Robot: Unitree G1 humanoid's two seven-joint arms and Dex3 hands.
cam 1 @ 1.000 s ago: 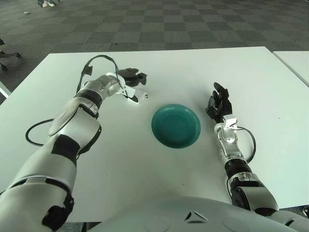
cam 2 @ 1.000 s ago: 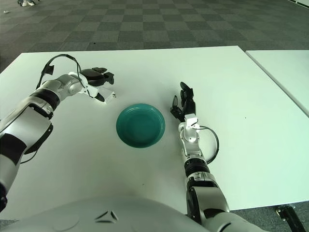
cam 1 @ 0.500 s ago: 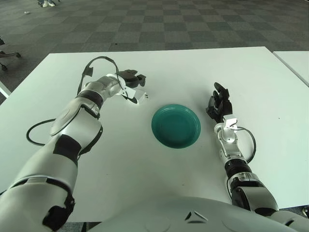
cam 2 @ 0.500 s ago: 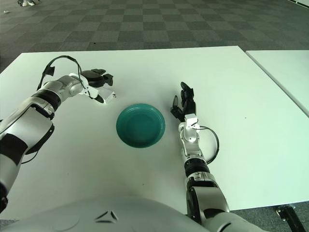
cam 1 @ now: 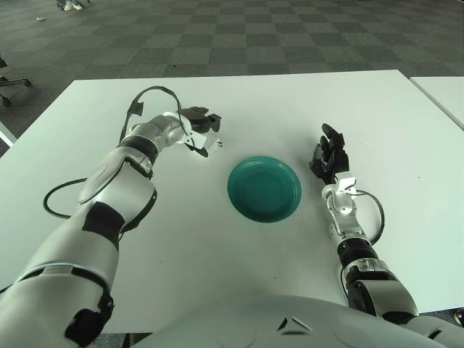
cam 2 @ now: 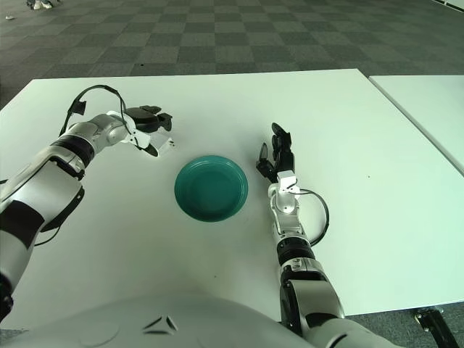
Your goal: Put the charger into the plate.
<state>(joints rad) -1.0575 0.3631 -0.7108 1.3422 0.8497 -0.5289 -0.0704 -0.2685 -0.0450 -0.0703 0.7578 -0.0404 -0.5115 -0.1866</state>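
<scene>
**Charger Not Yet in the Plate**

The left hand (cam 1: 197,125) was almost where it had been a second before, and the charger (cam 1: 209,143) had hardly moved either. The dark fingers (cam 1: 205,115) were open over the top of the small white charger, which sat just under and beside them on the table (cam 1: 239,254). The hand was still open at the charger, so it did not have a firm hold yet. The charger seemed to be down on the table, not lifted.

The green plate (cam 1: 264,188) lay off to the right of that hand, nearer the robot, with nothing in it. The right hand (cam 1: 328,158) showed just beside the plate, on its right side, doing no work.

So the job had only begun. The charger had to be gripped well, lifted, carried across to the plate and let go.
</scene>
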